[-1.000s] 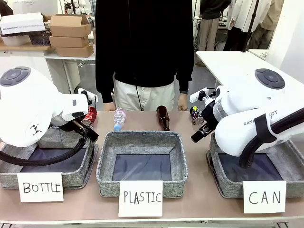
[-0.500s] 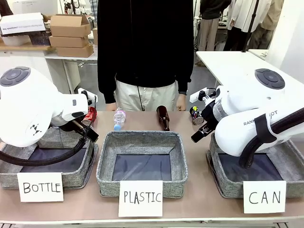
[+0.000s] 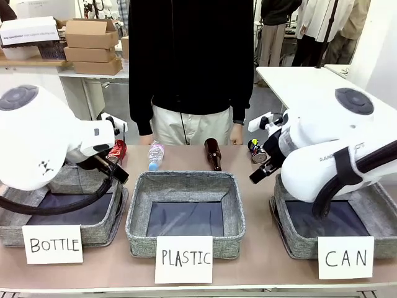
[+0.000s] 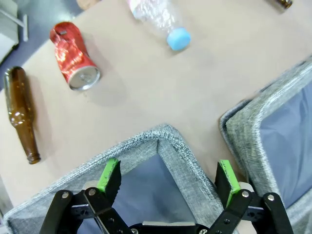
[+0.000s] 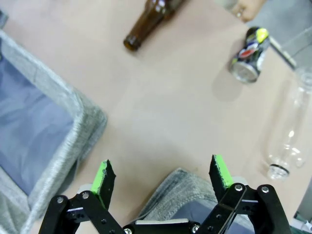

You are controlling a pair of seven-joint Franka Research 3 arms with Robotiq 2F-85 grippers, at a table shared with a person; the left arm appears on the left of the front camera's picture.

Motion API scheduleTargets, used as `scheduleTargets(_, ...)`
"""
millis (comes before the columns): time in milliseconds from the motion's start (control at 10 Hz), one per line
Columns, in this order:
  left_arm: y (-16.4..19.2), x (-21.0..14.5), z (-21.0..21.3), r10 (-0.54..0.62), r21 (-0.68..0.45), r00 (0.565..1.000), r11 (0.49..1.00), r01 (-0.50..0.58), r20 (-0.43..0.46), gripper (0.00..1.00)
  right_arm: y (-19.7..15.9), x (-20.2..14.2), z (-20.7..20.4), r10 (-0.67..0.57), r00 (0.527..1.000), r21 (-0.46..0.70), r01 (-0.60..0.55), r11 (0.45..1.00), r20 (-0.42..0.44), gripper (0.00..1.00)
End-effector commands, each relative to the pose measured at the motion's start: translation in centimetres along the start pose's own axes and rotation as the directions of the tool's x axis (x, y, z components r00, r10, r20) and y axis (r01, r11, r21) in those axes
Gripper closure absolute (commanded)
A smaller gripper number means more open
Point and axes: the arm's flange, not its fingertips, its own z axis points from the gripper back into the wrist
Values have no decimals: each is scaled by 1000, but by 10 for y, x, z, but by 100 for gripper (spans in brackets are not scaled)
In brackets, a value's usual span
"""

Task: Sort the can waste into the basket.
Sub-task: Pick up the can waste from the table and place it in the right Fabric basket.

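The shiny red crushed can (image 4: 73, 55) lies on the table behind the left arm; in the front view most of that red can (image 3: 118, 150) shows. The black can (image 5: 250, 53) with green-yellow marks lies right of centre on the table's far side, also seen as the black can (image 3: 257, 151) beside my right arm. The CAN basket (image 3: 286, 239) stands at front right. My left gripper (image 4: 168, 176) hangs open over the corner of the BOTTLE basket (image 4: 146, 141). My right gripper (image 5: 161, 175) hangs open over the CAN basket's corner (image 5: 178, 184).
The PLASTIC basket (image 3: 185, 178) sits in the middle. Brown bottles (image 3: 213, 153) (image 4: 22, 113) and clear plastic bottles (image 3: 156, 154) (image 5: 290, 131) lie on the table. A person (image 3: 189, 68) stands at the far edge, hands (image 3: 238, 133) at the table's rim.
Both arms have shifted very slightly upward; the person has edged a little to the right. The cans and bottles have not moved.
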Motion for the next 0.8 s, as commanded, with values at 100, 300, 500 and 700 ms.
scheduleTargets(100, -19, 0, 141, -104, 120, 985, 989, 88, 138, 0, -1, -17, 171, -124, 974, 33, 120, 992, 191, 0)
scheduleTargets(300, -38, -26, 195, -202, 117, 952, 977, 179, 230, 0, 7, -60, 235, -132, 968, 58, 122, 991, 212, 0)
scheduleTargets(500, -10, 34, 133, -99, 120, 984, 989, 81, 147, 0, -14, 23, 210, -114, 968, 36, 109, 993, 225, 0)
scheduleTargets(700, -21, 30, 196, -152, -136, 941, 970, 200, 303, 0, -23, 9, 244, -187, 957, 164, 152, 975, 223, 0)
